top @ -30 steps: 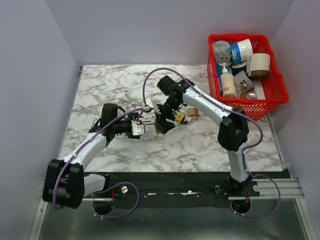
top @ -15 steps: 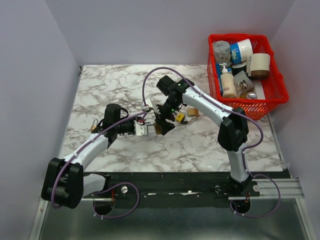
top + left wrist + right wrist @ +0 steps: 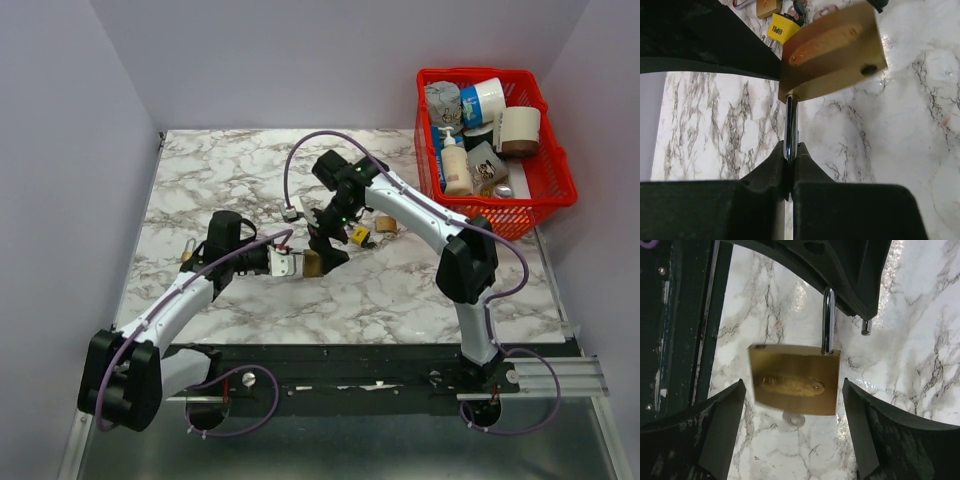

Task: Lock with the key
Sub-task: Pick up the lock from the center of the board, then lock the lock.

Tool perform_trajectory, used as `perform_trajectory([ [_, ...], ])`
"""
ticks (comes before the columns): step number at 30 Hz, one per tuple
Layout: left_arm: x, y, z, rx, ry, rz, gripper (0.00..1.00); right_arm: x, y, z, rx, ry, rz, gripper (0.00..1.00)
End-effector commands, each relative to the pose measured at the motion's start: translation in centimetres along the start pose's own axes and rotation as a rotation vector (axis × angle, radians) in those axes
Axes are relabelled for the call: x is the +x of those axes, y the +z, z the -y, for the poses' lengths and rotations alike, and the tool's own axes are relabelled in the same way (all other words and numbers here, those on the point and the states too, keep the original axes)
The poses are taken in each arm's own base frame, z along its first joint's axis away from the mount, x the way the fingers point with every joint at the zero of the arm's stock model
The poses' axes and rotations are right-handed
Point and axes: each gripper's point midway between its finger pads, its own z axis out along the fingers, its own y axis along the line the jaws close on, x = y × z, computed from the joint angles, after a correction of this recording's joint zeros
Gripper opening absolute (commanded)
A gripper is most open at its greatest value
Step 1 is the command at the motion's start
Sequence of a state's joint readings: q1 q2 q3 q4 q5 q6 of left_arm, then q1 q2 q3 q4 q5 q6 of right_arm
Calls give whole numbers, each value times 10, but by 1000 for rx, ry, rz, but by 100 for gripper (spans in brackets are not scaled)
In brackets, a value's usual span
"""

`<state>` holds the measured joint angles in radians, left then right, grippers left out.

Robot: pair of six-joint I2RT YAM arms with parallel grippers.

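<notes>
The left claw [image 3: 789, 155] is clenching the shackle [image 3: 790, 117] of the brass padlock [image 3: 312, 262], which is hanging over the counter [image 3: 420, 290] at its 3 o'clock. The released right claw [image 3: 795, 410] is straddling the body. An off-centre squeeze could be twisting the lock out of that thin grip.

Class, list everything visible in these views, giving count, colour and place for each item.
brass padlock: one, gold, mid-table, gripped by its shackle
yellow tag: one, yellow, on the table right of the padlock
spare padlocks: two, brass, one beside the tag, one at the left of the table
basket: one, red, far right, holding bottles and tape rolls
table: one, white marble
left tool: one, black, shut on that shackle
right tool: one, black, open, fingers flanking the padlock body
</notes>
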<state>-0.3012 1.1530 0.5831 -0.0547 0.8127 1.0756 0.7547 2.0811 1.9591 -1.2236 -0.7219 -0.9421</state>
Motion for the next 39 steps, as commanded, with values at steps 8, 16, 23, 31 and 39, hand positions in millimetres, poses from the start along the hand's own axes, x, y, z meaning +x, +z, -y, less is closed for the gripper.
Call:
perform_trajectory([
  [8, -85, -43, -7, -41, -92, 156, 0, -35, -60, -35, 65, 32, 139, 100],
  [16, -144, -69, -16, -32, -291, 272, 0, -61, -89, -47, 195, -41, 253, 100],
  [23, -177, -82, -23, -11, -368, 339, 0, -82, -103, -64, 173, -63, 338, 100],
  [31, -190, -82, -28, 15, -410, 347, 0, -85, -92, -72, 116, -81, 321, 77],
  [39, -190, -78, -28, 30, -444, 328, 0, -89, -85, -78, 98, -108, 310, 41],
])
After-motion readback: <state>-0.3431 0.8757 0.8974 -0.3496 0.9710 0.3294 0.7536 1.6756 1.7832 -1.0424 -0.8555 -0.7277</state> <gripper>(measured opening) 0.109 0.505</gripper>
